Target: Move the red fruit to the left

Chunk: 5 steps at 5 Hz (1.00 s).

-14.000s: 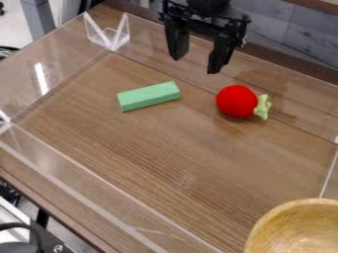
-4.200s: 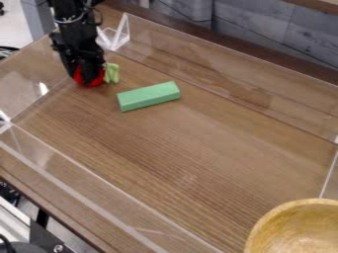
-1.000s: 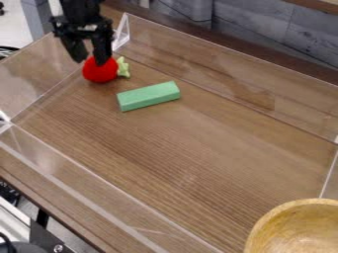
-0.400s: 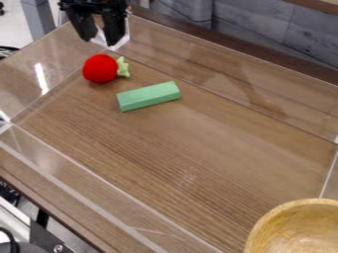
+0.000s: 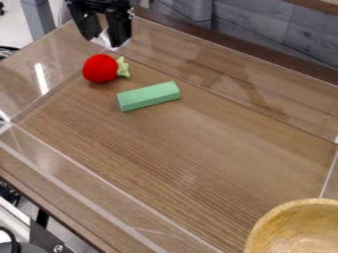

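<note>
Wooden table (image 5: 199, 163) takes most of what I see, and the black gripper (image 5: 97, 40) is at its far left part. Its two fingers stand only partly open, I think, and nothing is held between them. Green rectangular block (image 5: 148, 96) lies flat, its long side running slantwise, to the right of the fruit and nearer to me. Red toy fruit (image 5: 101, 68) rests on the wood, just below the fingertips in the view, with its pale green leafy end (image 5: 122, 67) pointing right. So the tool is over its far side, not around it.

In the earliest picture the fruit was to the right of the block; now it is on the left, while the block looks unmoved. To me the move seems done. Next, the arm should go straight away, without pushing the fruit, because it could roll.
</note>
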Tool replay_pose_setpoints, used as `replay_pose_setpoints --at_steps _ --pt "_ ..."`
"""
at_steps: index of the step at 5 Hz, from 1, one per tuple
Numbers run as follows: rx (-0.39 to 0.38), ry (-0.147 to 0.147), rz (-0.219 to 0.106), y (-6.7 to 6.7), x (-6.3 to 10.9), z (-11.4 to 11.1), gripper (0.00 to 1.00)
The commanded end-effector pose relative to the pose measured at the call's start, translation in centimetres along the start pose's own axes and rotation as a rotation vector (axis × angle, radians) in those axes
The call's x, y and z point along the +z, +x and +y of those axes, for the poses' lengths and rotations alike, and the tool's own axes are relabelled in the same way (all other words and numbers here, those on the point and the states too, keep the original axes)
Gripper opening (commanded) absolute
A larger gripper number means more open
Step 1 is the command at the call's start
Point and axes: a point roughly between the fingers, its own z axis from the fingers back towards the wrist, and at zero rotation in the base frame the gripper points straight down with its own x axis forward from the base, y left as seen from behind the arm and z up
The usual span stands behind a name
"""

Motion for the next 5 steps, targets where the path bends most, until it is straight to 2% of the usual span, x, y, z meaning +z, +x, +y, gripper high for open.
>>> replay_pose_setpoints --at_steps 1,3,5 --pt "-0.006 0.046 -0.087 0.4 3.7 -0.2 1.00" --pt "0.072 0.049 -0.084 -0.4 4.2 -2.1 1.00" --pt "-0.020 0.038 -0.046 1.5 3.8 -3.9 1.00"
